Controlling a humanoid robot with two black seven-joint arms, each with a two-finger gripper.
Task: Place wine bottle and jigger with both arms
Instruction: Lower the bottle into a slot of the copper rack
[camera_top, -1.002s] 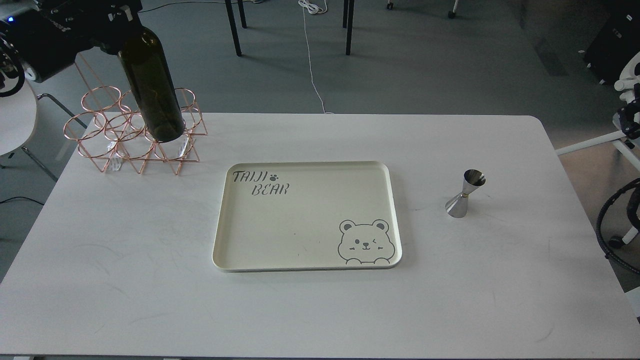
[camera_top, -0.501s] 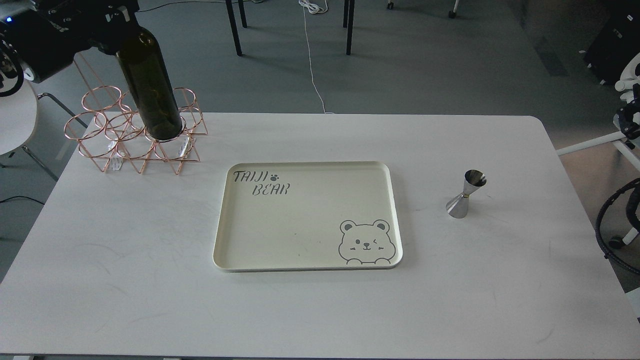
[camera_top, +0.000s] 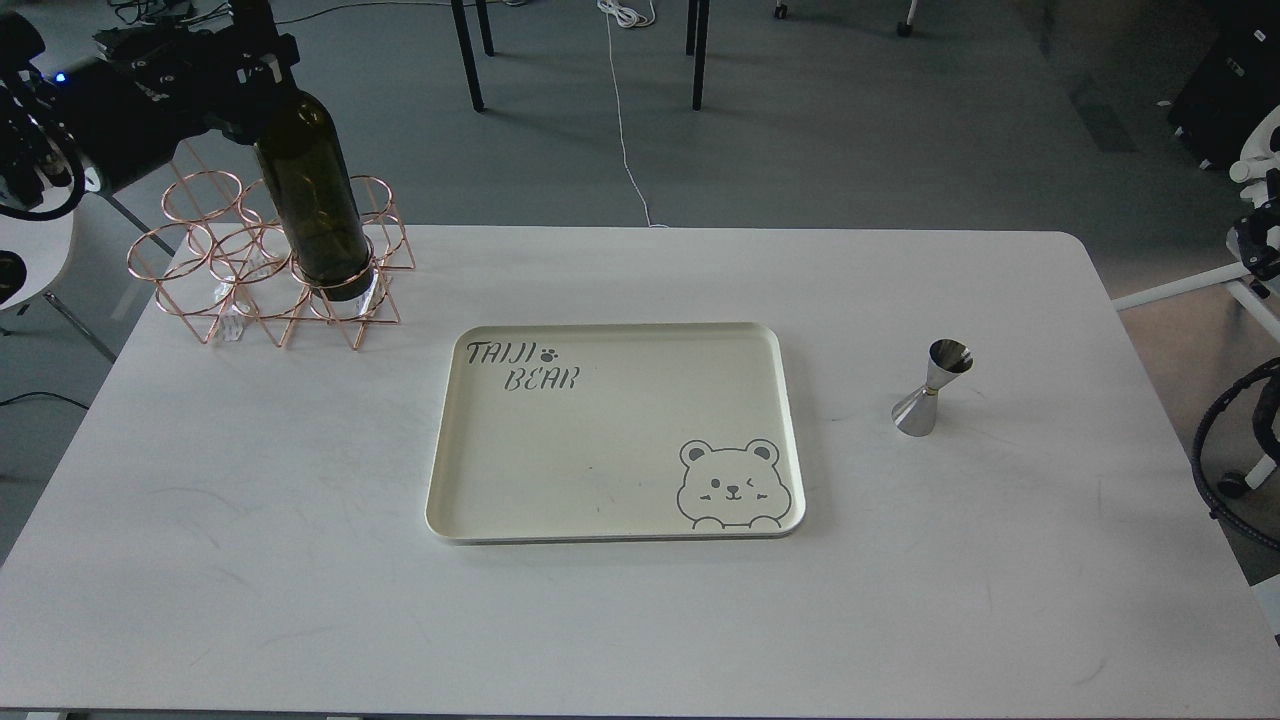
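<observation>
step: seat wine bottle (camera_top: 315, 195) in rack ring (camera_top: 345, 275) | left gripper (camera_top: 250, 62) clamped on neck; base directly below | advice: lower vertically, release only once seated | right gripper unseen

Grey carpeted floor (camera_top: 850, 130), black chair legs (camera_top: 465, 55) at 12 o'clock, white cable (camera_top: 625, 140) trailing down the floor, white surface (camera_top: 640, 620) filling the foreground, white frame (camera_top: 1240, 280) at 3 o'clock
</observation>
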